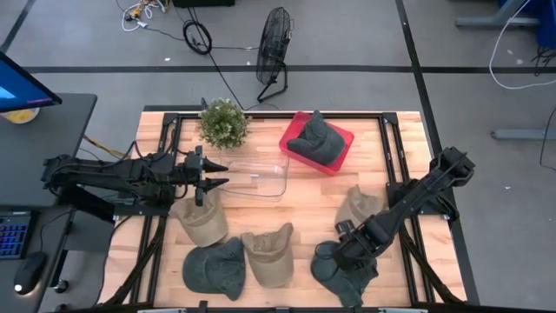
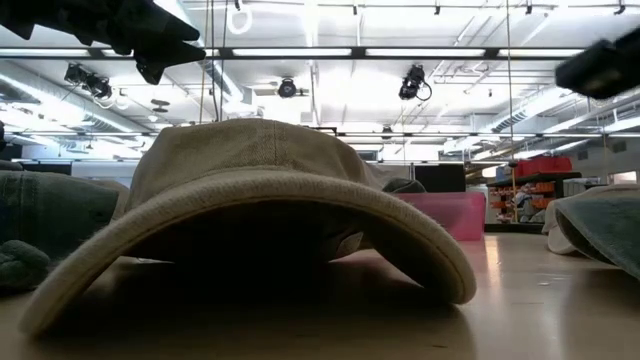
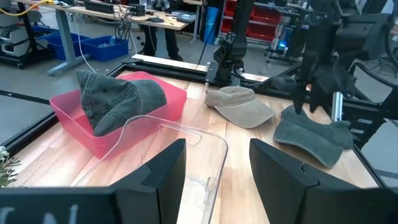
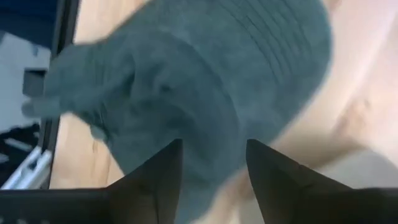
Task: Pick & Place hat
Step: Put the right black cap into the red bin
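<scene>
Several caps lie on the table. A dark green cap (image 1: 346, 276) (image 4: 205, 81) lies crown-up near the near right edge. My right gripper (image 1: 334, 252) (image 4: 211, 180) hovers open just above it, fingers pointing down at its crown. My left gripper (image 1: 217, 174) (image 3: 214, 168) is open, level over the left end of the clear bin (image 1: 258, 177) (image 3: 186, 149). Another green cap (image 1: 316, 139) (image 3: 118, 96) rests inside the red bin (image 1: 340, 155) (image 3: 74, 121). Tan caps (image 1: 201, 219), (image 1: 269, 252), (image 1: 360, 205) and a green one (image 1: 215, 268) rest on their brims.
A potted plant (image 1: 223, 122) stands at the far edge beside the clear bin. The tan cap (image 2: 270, 200) fills the low view, with the red bin (image 2: 455, 215) behind it. Bare wood shows between the clear bin and the near caps.
</scene>
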### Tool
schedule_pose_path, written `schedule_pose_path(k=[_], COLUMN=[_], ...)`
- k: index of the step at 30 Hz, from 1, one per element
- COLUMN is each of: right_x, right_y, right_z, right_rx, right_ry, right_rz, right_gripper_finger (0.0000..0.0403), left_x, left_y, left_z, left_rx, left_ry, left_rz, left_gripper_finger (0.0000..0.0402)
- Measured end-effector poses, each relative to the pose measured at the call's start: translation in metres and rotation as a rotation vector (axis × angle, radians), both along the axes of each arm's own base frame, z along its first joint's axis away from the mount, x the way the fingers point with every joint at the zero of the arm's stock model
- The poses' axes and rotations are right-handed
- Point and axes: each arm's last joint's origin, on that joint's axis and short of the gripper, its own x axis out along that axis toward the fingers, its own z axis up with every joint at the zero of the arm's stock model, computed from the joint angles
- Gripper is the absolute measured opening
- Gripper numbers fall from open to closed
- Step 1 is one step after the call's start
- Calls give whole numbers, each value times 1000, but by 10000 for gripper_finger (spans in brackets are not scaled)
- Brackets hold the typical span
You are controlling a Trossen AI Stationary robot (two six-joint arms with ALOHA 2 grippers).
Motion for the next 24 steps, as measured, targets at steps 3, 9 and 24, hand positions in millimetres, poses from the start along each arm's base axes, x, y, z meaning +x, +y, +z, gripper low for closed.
schedule_pose_path(k=[3, 9, 24], right_x=[-3, -7, -6], right_y=[1, 1, -10], right_z=[-12, -29, -30], right_rx=[-1, -6, 9], right_ry=[-31, -86, -142], right_rz=[-17, -2, 88], right_gripper_finger=[181, 180, 20], left_x=[0, 0, 0], left_y=[0, 0, 0], left_z=[0, 0, 0], left_rx=[0, 1, 4], left_ry=[0, -1, 2], left_rz=[0, 0, -1], left_gripper_finger=[181, 181, 181])
